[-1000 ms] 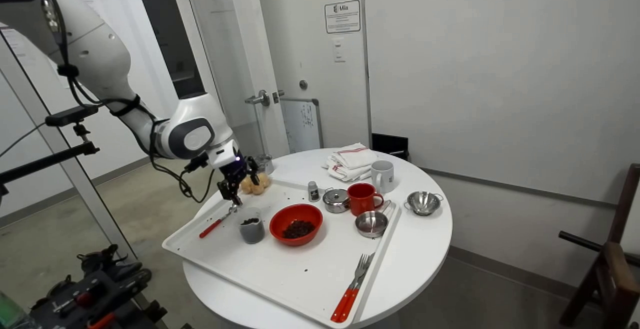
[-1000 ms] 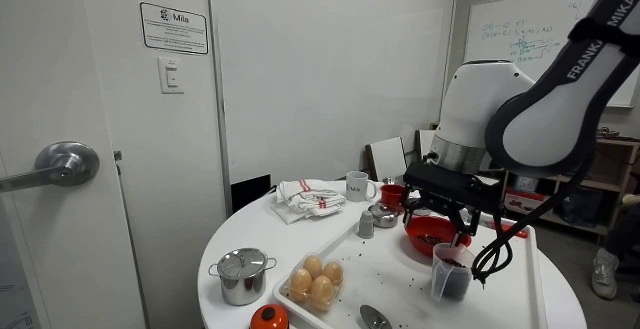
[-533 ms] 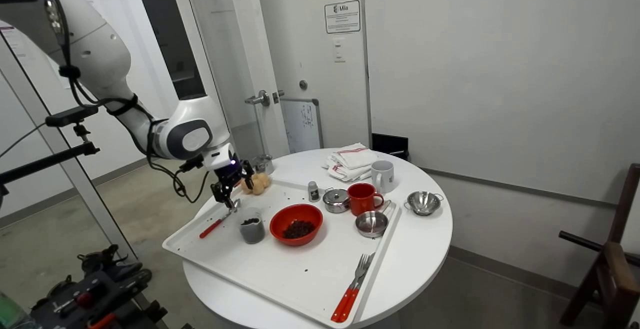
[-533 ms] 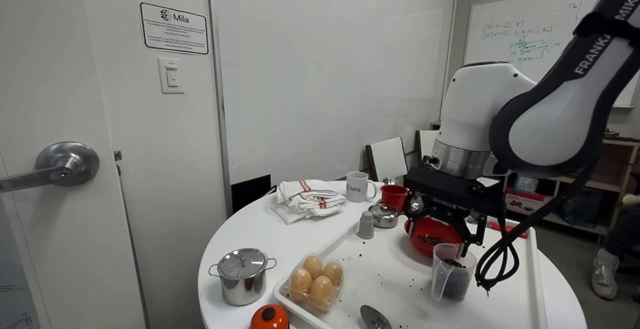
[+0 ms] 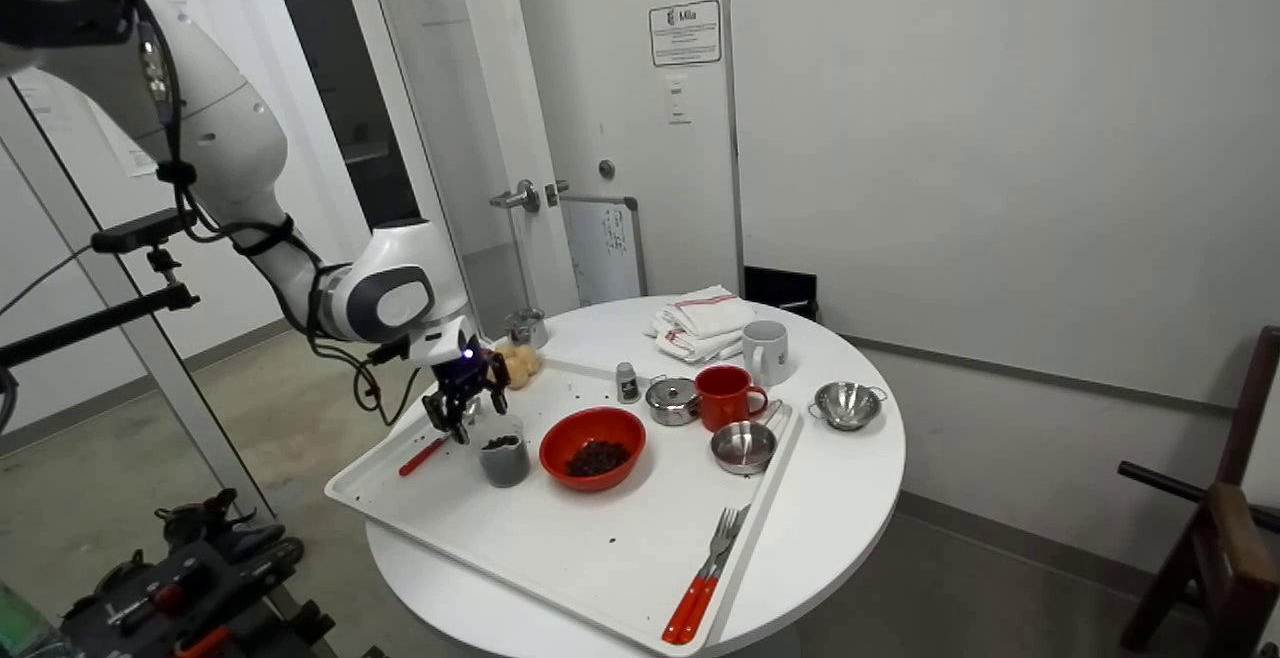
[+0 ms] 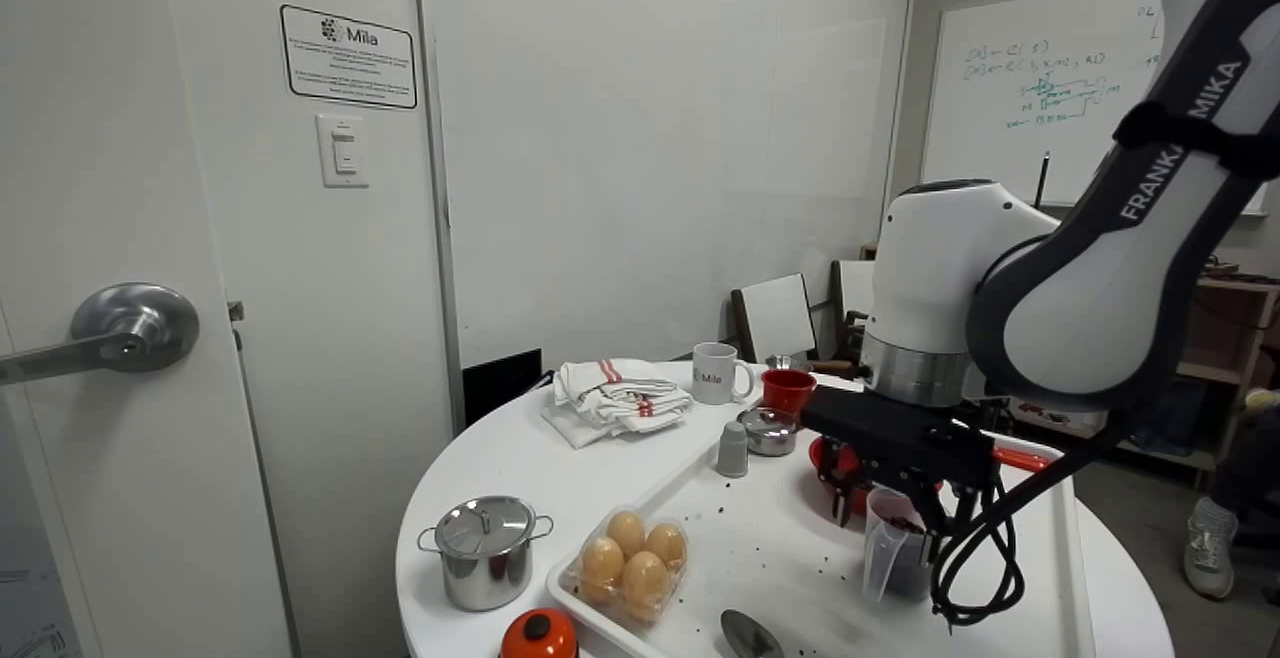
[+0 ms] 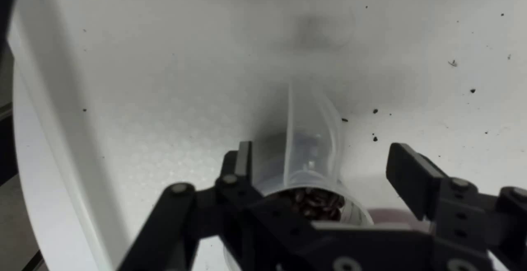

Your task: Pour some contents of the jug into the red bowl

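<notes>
The jug (image 5: 504, 463) is a translucent plastic measuring jug with a handle. It stands upright on the white tray, part-filled with dark beans; it also shows in an exterior view (image 6: 885, 563) and in the wrist view (image 7: 269, 176). The red bowl (image 5: 622, 432) stands beside it with a small heap of dark beans inside. In an exterior view the bowl (image 6: 825, 460) is mostly hidden by the gripper. My gripper (image 5: 480, 421) is open at the jug's handle side. In the wrist view, its fingers (image 7: 321, 160) are apart, one along the jug's side; contact cannot be told.
The tray (image 5: 560, 558) holds a spoon (image 6: 748, 633), a fork and knife (image 5: 705, 578), a shaker (image 5: 627, 385), a lidded metal pot (image 5: 672, 403), a red mug (image 5: 720, 398), a metal pan (image 5: 743, 448) and packed eggs (image 6: 640, 568). A steel pot (image 6: 485, 558) stands near the tray's corner.
My gripper has moved down, and slightly away from the bowl, so its fingers are now at the jug's level. It has started to close. The jug and the bowl have not moved.
</notes>
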Action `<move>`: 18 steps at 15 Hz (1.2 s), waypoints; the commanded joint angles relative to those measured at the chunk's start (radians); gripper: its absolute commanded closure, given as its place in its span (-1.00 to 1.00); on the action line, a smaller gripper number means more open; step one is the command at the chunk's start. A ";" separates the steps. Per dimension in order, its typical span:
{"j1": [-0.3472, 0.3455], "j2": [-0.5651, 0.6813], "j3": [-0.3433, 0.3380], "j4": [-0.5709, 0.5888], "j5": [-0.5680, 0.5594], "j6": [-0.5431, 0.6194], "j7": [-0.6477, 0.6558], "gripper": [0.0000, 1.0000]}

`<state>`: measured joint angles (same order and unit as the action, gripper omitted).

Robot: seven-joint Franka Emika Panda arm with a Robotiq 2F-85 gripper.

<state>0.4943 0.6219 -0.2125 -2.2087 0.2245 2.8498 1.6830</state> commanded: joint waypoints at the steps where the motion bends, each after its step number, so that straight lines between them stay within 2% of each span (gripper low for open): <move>1: -0.028 0.029 0.024 0.043 -0.039 -0.038 0.048 -0.05; 3: -0.029 0.035 0.028 0.048 -0.044 -0.048 0.051 0.26; 4: -0.030 0.035 0.031 0.049 -0.048 -0.050 0.049 -0.48; 5: -0.033 0.034 0.035 0.051 -0.051 -0.058 0.048 0.23; 6: -0.034 0.033 0.037 0.050 -0.054 -0.058 0.048 0.54; 8: -0.037 0.030 0.042 0.047 -0.057 -0.056 0.047 0.82; 9: -0.039 0.029 0.044 0.046 -0.058 -0.056 0.046 0.88; 10: -0.041 0.028 0.046 0.045 -0.059 -0.058 0.046 0.77; 11: -0.042 0.027 0.047 0.044 -0.059 -0.055 0.044 0.34; 12: -0.042 0.025 0.048 0.042 -0.061 -0.055 0.043 0.86; 14: -0.043 0.022 0.049 0.040 -0.064 -0.057 0.042 0.86; 15: -0.041 0.023 0.047 0.041 -0.065 -0.056 0.046 0.31; 16: -0.044 0.023 0.049 0.042 -0.065 -0.059 0.043 0.26; 18: -0.045 0.023 0.049 0.042 -0.066 -0.058 0.042 0.02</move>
<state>0.4705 0.6479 -0.1769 -2.1813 0.1937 2.8148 1.6972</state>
